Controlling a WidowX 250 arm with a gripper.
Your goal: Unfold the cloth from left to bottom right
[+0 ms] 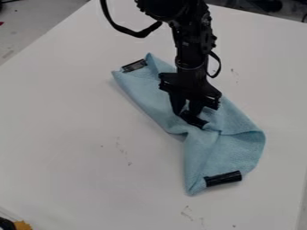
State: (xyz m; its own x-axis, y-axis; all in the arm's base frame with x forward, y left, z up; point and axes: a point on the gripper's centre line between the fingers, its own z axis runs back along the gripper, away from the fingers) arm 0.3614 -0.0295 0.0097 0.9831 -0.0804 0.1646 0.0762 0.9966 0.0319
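Gripper (187, 113) down over the middle of the light-blue cloth (141, 86), with a dark strip (194, 119) right at its tip; whether it is apart, together or clamped on that strip or the fabric, I cannot tell. Nearest, an orange-edged object (23, 225) sits at the lower left corner of the view, well apart from the work. Next comes the cloth's near end, where a black strip (223, 179) lies along the lower edge, and beyond it the fabric pinches into creases below the gripper. The cloth lies aslant on the white bench (72, 134), its far end at the upper left, marked by another dark strip (133, 65) (handy markers, if they are meant as such). Behind the gripper rises the black arm (195, 45), a loose cable (129, 31) looping off it.

The step in hand looks like taking a layer at the middle to open it toward the bottom right. A shallow pinch could let the fabric slip out; too deep a one could catch both layers, and the whole cloth would then slide over the bench instead of unfolding. Pulling askew could tighten the twist at the waist.
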